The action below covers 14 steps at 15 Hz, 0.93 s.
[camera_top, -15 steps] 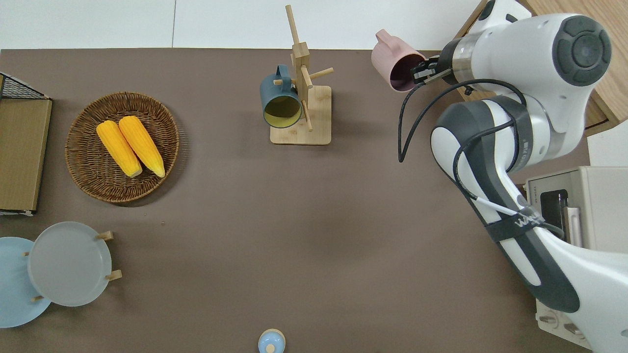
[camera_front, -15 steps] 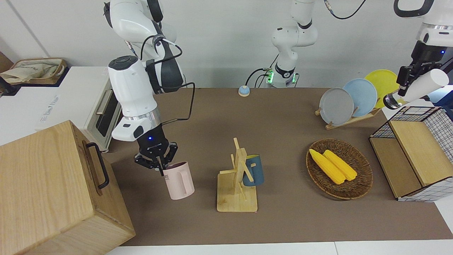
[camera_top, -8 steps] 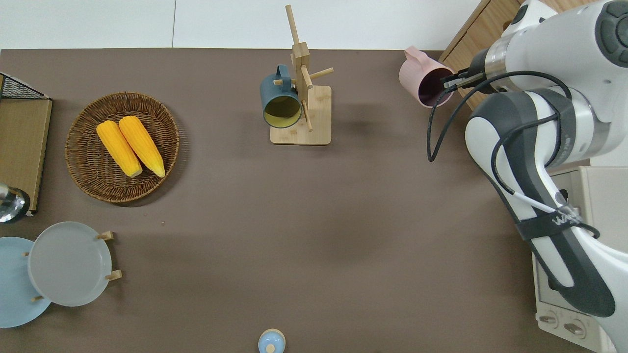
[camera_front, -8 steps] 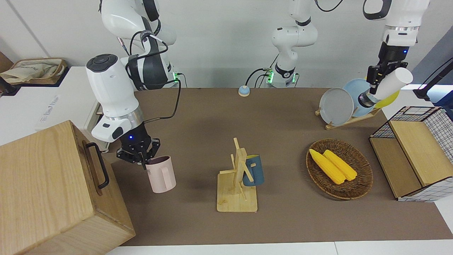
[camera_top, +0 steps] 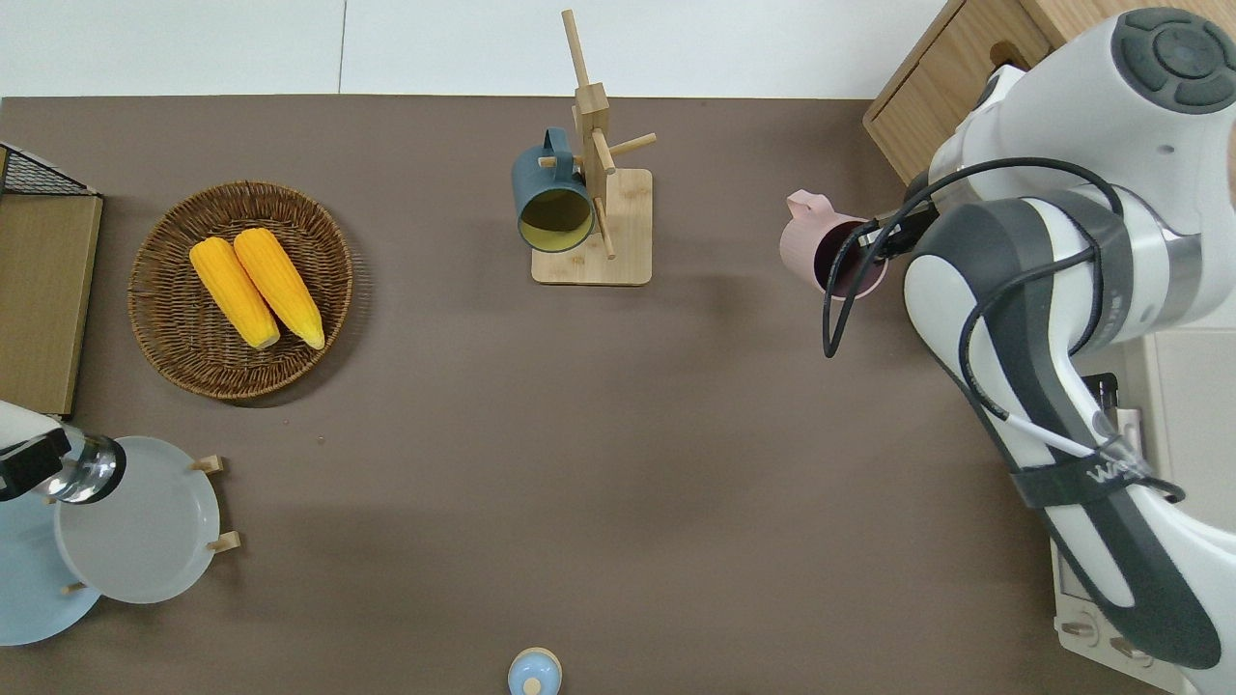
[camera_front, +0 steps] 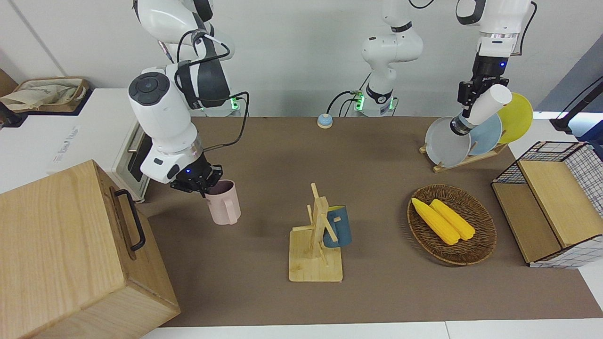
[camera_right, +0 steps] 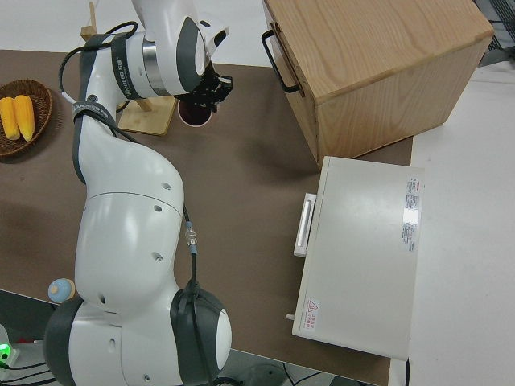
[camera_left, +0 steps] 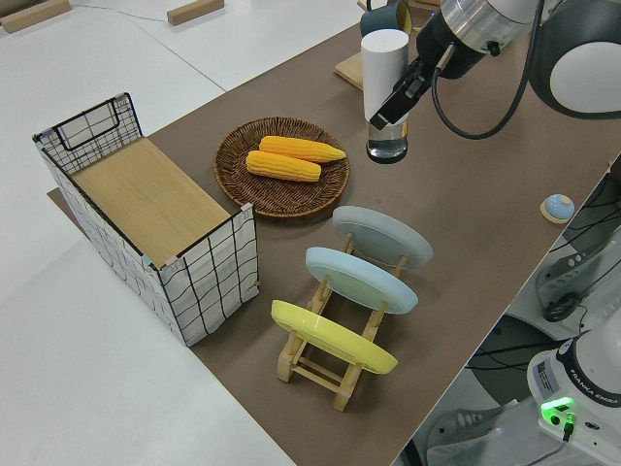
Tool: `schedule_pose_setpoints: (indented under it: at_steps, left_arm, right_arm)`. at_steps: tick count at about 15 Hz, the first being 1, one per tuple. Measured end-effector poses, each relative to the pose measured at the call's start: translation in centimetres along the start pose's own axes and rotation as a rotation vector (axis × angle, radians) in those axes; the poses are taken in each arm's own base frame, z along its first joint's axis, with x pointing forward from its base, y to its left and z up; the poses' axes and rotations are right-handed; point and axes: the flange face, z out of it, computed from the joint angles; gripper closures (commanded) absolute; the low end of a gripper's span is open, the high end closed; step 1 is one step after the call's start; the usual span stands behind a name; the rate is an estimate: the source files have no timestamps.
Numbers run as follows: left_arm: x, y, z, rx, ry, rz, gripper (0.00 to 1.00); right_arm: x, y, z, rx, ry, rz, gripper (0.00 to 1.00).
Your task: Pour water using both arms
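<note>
A brown-covered table [camera_front: 377, 155] in a white-walled lab carries the scene. Two vessels serve the task. The pink mug [camera_front: 224, 202], rigid and smooth, probably light, is pinched at its rim by the right gripper [camera_front: 197, 182], one finger inside and one outside; it hangs nearly upright over the table between the wooden box [camera_front: 70, 254] and the mug rack [camera_front: 316, 245]. A rim grip leaves the mug free to swing, so the pour should be slow. The white bottle [camera_left: 384, 78], a stiff cylinder with a clear, silvery end, is clamped across its body by the left gripper [camera_left: 396, 102]; it is held tilted over the grey plate [camera_top: 135, 521] in the plate rack [camera_left: 330, 364]. Its smooth wall may slip; a mid-body hold suits tipping. The vessels are well apart and must meet before pouring. Outward lie a blue mug [camera_front: 339, 226] on the rack, a wicker basket [camera_front: 471, 254] with two corn cobs [camera_front: 443, 219], a wire crate [camera_front: 565, 202] and a toaster oven [camera_front: 136, 150].
</note>
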Motion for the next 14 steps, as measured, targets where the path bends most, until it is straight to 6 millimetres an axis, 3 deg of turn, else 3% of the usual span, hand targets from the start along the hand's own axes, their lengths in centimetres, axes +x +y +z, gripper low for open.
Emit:
schedule_pose_setpoints:
  at_steps: [3,9,14]
  left_arm:
    - [-1.5,0.3,0.3,-0.004,-0.006,0.008,1.0]
    - [-3.1,2.5,2.2,0.003,-0.03,0.047,1.0]
    - [-4.2,2.9,2.8,0.002,-0.043,0.057,1.0]
  right_arm:
    - [-1.0,-3.5,0.8,0.013,-0.073,0.048,1.0]
    - [-2.7,-14.1,3.4,0.027,-0.17,0.155,1.0]
    - [-3.7,-20.3,4.5,0.06,-0.201,0.248,1.0]
